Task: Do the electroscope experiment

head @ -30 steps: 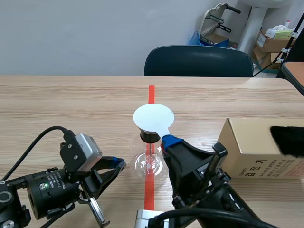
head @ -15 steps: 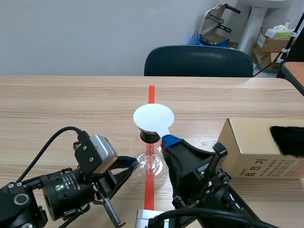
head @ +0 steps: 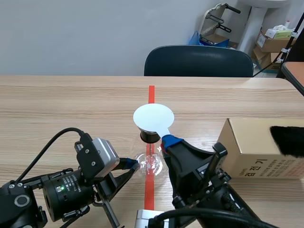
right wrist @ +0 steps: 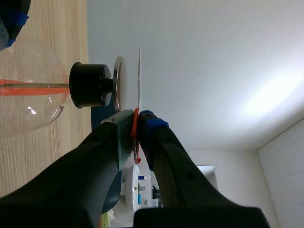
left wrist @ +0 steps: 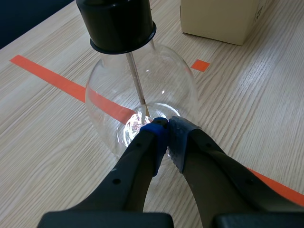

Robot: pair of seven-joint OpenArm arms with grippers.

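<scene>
Left end effector reached flask, right holds disc

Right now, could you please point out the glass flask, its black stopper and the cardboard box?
glass flask (left wrist: 176, 88): left wrist view, on the clear bulb.
black stopper (left wrist: 118, 23): left wrist view, on its side wall.
cardboard box (head: 251, 145): scene view, on its near face.

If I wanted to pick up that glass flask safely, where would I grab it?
Probably the black stopper, from the side: it is a straight-sided cylinder, while the flask is round, slick glass, and the white disc covers the top.
</scene>
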